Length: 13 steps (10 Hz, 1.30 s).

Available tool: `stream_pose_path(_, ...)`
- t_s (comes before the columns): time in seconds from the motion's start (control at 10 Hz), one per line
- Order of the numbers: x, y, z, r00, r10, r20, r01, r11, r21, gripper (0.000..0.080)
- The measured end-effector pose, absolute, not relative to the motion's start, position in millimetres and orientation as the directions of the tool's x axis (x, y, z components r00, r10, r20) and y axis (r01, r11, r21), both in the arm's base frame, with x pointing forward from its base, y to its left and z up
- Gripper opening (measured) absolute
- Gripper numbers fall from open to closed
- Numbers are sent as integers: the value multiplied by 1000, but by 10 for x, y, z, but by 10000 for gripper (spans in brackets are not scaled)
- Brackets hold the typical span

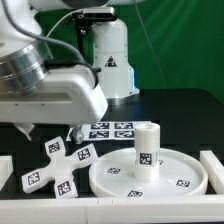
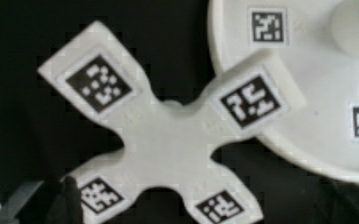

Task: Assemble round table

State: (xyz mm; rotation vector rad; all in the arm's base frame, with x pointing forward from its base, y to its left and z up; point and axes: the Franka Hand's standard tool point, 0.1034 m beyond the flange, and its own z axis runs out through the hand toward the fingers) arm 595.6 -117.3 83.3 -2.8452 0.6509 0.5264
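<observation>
The cross-shaped base [image 1: 55, 167] is tilted up by the counter's front edge, just beside the round disc [image 1: 195, 172]. The leg [image 1: 147, 150] stands upright on the disc. The gripper [image 1: 24, 130] hangs above the base. Its jaws are open.

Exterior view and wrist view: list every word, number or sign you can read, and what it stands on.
Readable words or numbers: none.
Too small to read: dark triangle sign on the white robot pedestal.
Coded patterns, no text: square black-and-white tags on the white plastic cross-shaped base, white rimmed round disc, short white cylindrical leg and flat white marker board.
</observation>
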Motion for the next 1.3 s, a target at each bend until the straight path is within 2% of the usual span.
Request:
stream_pose_path(0.2,5986,-1143,684,840,-386,-381,-446,-892,-78,648)
stream_pose_path(0.6,5961,-1171,660,835,-391,-388,-452,-889,-77,648)
stream_pose_path(1.0,5826,-1237,473,821,-410,-397,-470,-881,-63,648)
stream_pose_path(1.3,5816,-1187,428,817,-413,-403,-474,-879,-60,648)
